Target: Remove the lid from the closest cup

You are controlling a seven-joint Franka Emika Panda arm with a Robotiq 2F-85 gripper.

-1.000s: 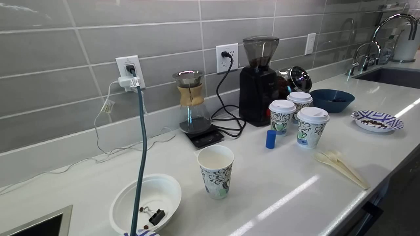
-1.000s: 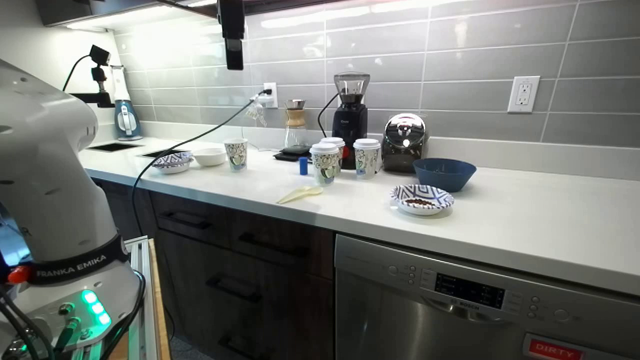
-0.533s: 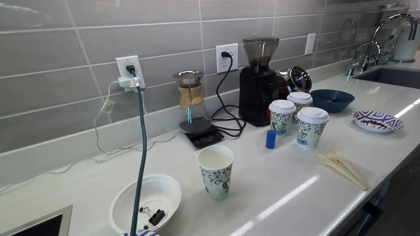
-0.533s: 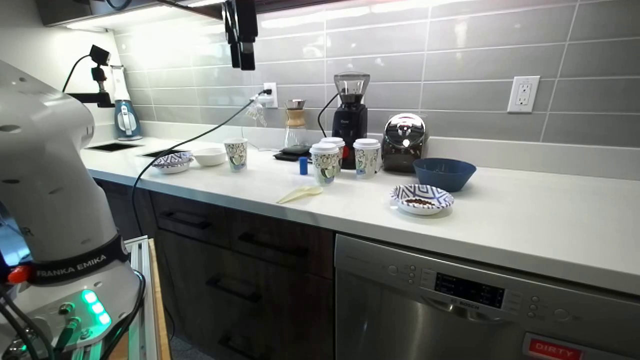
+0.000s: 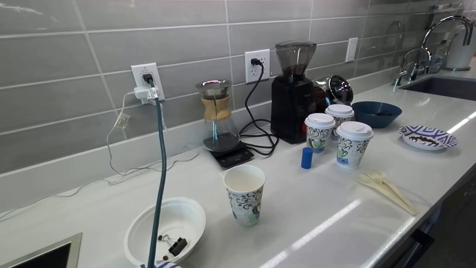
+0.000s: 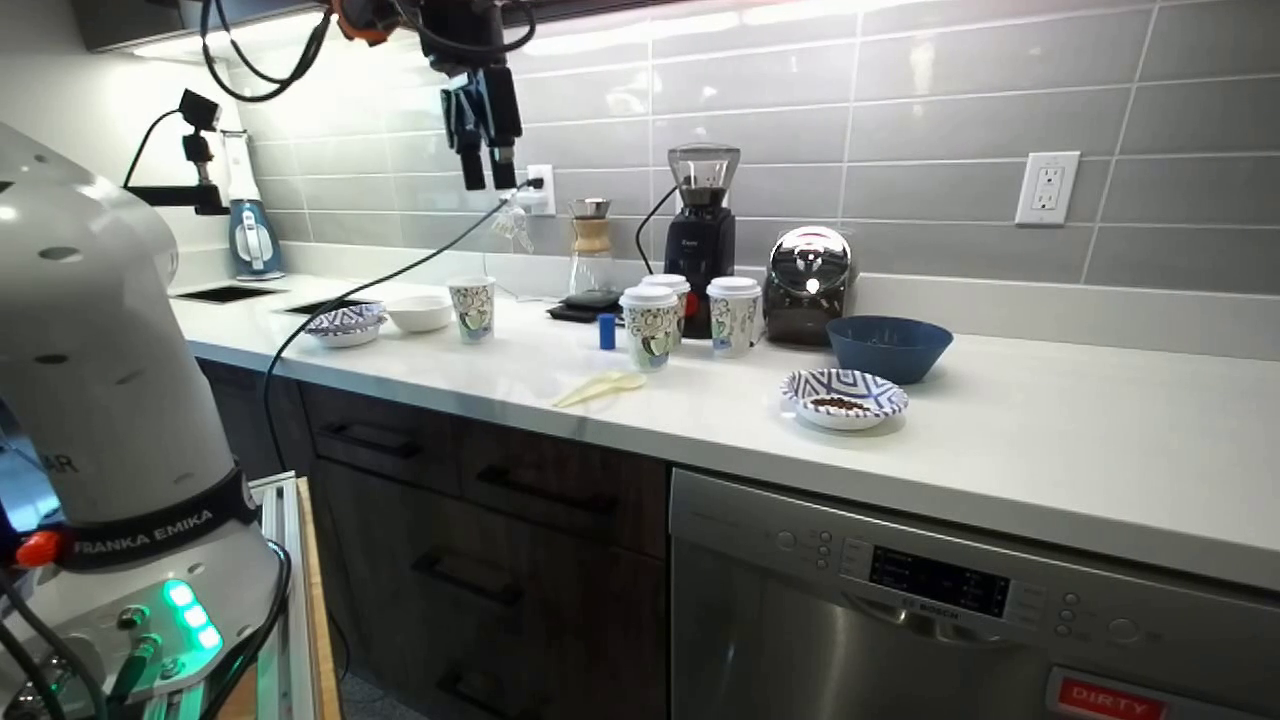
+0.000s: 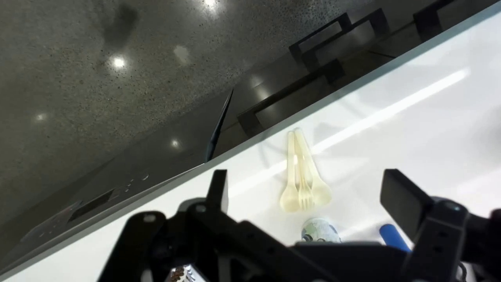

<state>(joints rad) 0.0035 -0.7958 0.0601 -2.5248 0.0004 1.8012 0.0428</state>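
Three patterned paper cups with white lids stand upright in a group. The nearest cup (image 5: 351, 152) has its white lid (image 5: 355, 130) on. This cup (image 6: 650, 335) and its lid (image 6: 648, 297) also show in an exterior view. The other two lidded cups (image 5: 319, 137) (image 5: 340, 115) stand behind it. My gripper (image 6: 488, 180) hangs high above the counter, left of the cups in that view, and touches nothing. In the wrist view my gripper (image 7: 305, 186) is open and empty. The lower part of a cup (image 7: 319, 230) shows there; the rest is hidden behind the gripper body.
Pale spoons and a fork (image 5: 386, 191) lie before the cups. A blue cylinder (image 5: 306, 158) stands beside them. The grinder (image 5: 293, 104) and blue bowl (image 5: 376, 115) are behind. A lidless cup (image 5: 245, 203) and white bowl (image 5: 167, 227) stand apart. A dark cable (image 6: 400, 265) crosses the counter edge.
In an exterior view my gripper has come down into view and shifted slightly right. It has turned so both fingers show apart. The cups and lids have not moved.
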